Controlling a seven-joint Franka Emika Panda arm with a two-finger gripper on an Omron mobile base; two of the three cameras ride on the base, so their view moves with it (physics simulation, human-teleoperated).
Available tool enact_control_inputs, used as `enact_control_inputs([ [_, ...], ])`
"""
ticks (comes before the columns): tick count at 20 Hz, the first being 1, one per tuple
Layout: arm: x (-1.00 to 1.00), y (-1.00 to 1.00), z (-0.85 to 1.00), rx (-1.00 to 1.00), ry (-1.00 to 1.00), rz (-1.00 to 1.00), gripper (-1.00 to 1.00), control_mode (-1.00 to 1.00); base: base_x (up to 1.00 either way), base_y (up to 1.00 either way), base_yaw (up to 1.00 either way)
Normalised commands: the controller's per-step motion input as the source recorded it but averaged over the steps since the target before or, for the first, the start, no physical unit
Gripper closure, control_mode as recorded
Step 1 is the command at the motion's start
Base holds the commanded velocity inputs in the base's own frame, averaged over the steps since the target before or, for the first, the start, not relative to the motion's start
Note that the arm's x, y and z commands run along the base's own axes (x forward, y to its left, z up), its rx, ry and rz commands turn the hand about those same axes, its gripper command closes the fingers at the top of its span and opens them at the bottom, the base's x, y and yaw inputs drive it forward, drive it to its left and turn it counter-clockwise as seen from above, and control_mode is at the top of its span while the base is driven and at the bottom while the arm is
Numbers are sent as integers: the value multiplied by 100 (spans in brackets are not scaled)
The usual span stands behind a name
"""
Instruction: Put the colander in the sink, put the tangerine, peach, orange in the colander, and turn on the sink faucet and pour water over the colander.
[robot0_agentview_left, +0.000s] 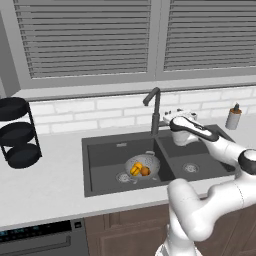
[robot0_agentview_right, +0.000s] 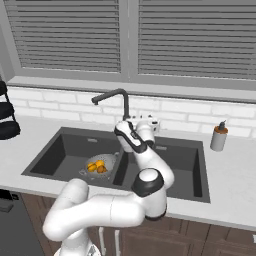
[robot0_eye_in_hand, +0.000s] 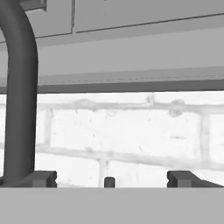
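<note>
Silver-grey colander (robot0_agentview_left: 142, 167) with fruit sits frame-centre in sink (robot0_agentview_left: 100, 172). Gripper (robot0_eye_in_hand: 109, 178) spread wide beside faucet (robot0_eye_in_hand: 18, 96) at frame left; fingers risk sliding past small lever, no water.

White rounded arm (robot0_agentview_left: 200, 210), dark joint rings

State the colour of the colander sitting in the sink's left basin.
Silver-grey metal, dotted with small holes; the colander shows best in the left base view.
</note>
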Motion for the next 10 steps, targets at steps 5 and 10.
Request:
enact_control_inputs([
  [5,32,6,-27,0,0,-3,-100,-100,0,0,0],
  [10,28,0,-38,0,0,-4,-100,-100,0,0,0],
])
